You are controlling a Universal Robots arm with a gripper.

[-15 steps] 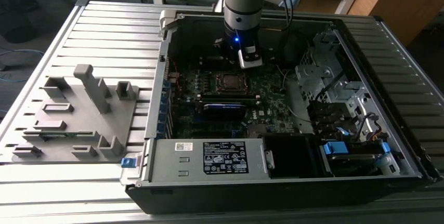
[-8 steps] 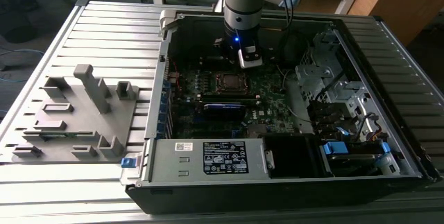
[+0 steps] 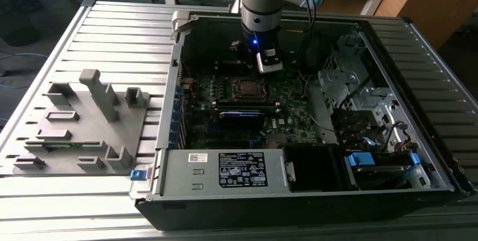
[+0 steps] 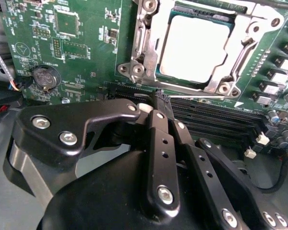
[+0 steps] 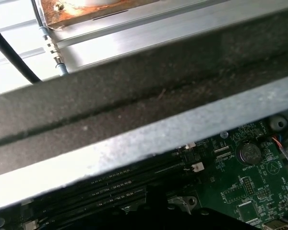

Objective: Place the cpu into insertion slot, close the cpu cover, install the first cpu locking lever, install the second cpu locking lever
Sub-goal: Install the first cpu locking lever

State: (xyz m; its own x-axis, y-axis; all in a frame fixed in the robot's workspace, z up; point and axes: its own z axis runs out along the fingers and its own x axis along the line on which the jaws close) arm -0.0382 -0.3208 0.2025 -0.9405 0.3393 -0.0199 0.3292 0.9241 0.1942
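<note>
Ribbed metal bench (image 3: 112,28) carrying an open computer case (image 3: 224,207), with a grey jig (image 3: 82,123) at the case's nine o'clock in the exterior view. Arm (image 3: 261,0) reaching in from twelve o'clock and hanging over the board, just at one o'clock of the slot (image 3: 247,88).

Pincer (image 4: 156,101) clenched in the second wrist view, tips pressed together with nothing seen between them. Poised above the long memory slots (image 4: 221,115), near the socket but apart from it.

Cpu (image 4: 194,50) seated in the slot, silvery face up. Cover (image 4: 247,38) lying flat over the cpu's edges, the face showing through its window.

Judged from that: placing done, cover closed. Cannot tell whether either locking lever is latched, since the metalwork around the frame is too tangled to read. Likely left, then: one or both levers. No contact between pincer and socket at this moment.
</note>
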